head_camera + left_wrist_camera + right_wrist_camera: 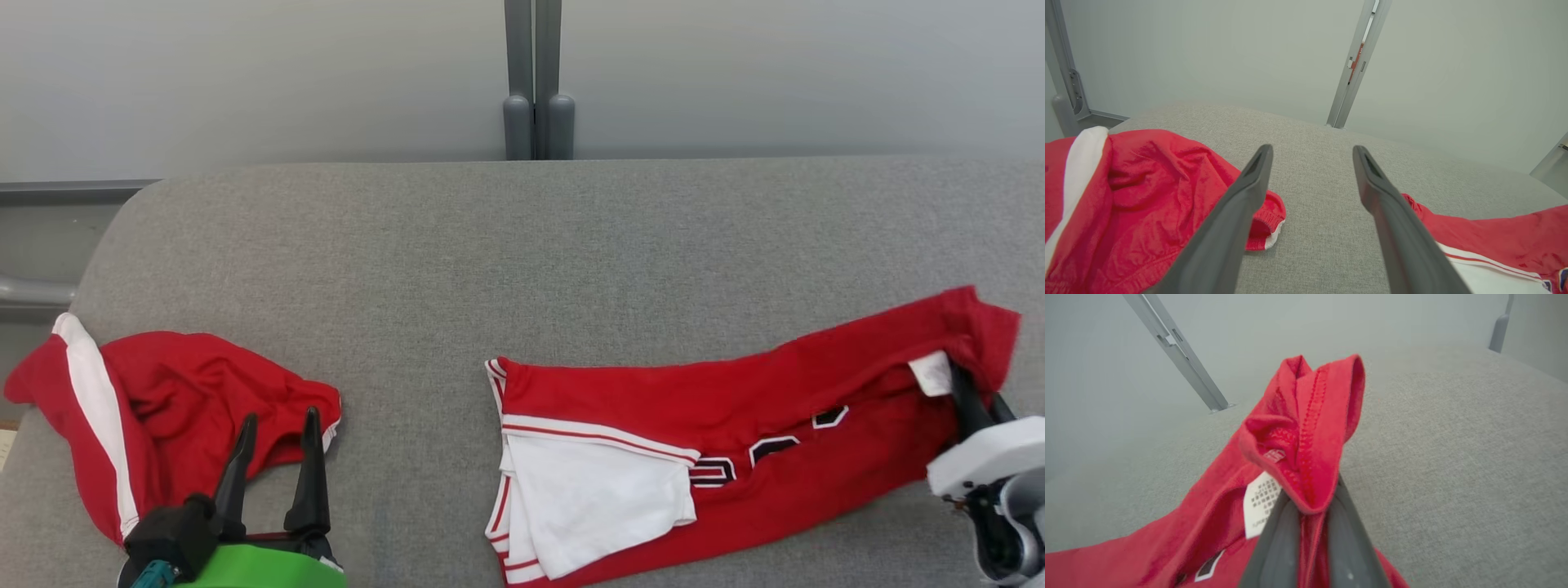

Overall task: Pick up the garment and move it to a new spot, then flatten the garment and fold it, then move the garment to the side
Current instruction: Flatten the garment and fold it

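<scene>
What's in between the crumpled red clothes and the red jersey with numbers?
Only bare grey fabric surface lies between the crumpled red garment and the jersey, seen in the head view and the left wrist view.

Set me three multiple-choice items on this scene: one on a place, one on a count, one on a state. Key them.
1. Where on the grey padded surface does the crumpled red garment with the white stripe lie?
A. right end
B. left end
C. middle

2. How many red garments lie on that surface?
A. one
B. three
C. two

3. How does the right gripper stand?
A. shut on the red jersey, at its edge
B. open above it
C. shut on nothing

Key:
1 B: it sits at the head view's lower left, by the left gripper.
2 C: the striped one and the numbered jersey.
3 A: red cloth is pinched between its fingers, beside the white label.
</scene>
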{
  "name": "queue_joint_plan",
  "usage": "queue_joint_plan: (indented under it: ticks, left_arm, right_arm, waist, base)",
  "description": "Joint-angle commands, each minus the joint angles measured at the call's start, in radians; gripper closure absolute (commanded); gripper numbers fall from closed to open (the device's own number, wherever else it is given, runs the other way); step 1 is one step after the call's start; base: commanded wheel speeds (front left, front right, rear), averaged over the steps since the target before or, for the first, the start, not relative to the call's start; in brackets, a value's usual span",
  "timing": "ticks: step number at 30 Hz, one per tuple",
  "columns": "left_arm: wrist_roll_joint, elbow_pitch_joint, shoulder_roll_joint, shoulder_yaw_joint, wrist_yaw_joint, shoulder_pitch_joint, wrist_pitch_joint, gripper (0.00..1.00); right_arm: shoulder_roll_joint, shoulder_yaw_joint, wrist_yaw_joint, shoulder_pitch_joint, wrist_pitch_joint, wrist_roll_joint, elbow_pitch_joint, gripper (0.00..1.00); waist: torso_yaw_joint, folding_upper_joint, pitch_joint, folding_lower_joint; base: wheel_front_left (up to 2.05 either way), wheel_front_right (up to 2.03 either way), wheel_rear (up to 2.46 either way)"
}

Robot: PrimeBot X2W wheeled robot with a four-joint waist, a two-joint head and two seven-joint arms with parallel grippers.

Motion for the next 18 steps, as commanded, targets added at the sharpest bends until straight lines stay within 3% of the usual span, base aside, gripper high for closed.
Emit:
queue_joint_plan:
  ticks: [1,11,14,18]
  left_arm:
    - [0.0,0.002,-0.001,0.004,-0.004,0.016,-0.003,0.0]
    - [0.0,0.025,0.005,0.012,-0.004,0.022,-0.003,0.0]
    - [0.0,0.027,0.012,0.007,-0.004,0.01,-0.003,0.0]
    - [-0.001,0.032,0.022,-0.013,-0.004,-0.016,-0.003,0.0]
  right_arm:
    - [0.013,0.023,0.001,-0.006,0.019,0.007,-0.063,1.0]
    - [0.118,0.206,0.001,0.106,0.181,0.01,-0.448,1.0]
    - [0.168,0.272,0.001,0.116,0.213,0.017,-0.477,1.0]
    - [0.221,0.339,0.001,0.081,0.229,-0.012,-0.408,1.0]
  waist:
    - [0.003,-0.0001,-0.008,0.0]
    - [0.042,-0.0001,-0.04,0.0]
    - [0.063,-0.0001,-0.038,0.0]
    - [0.104,-0.0001,-0.026,0.0]
  base:
    - [0.0,0.0,0.0]
    - [0.0,0.0,0.0]
    - [0.0,0.0,0.0]
    - [0.0,0.0,0.0]
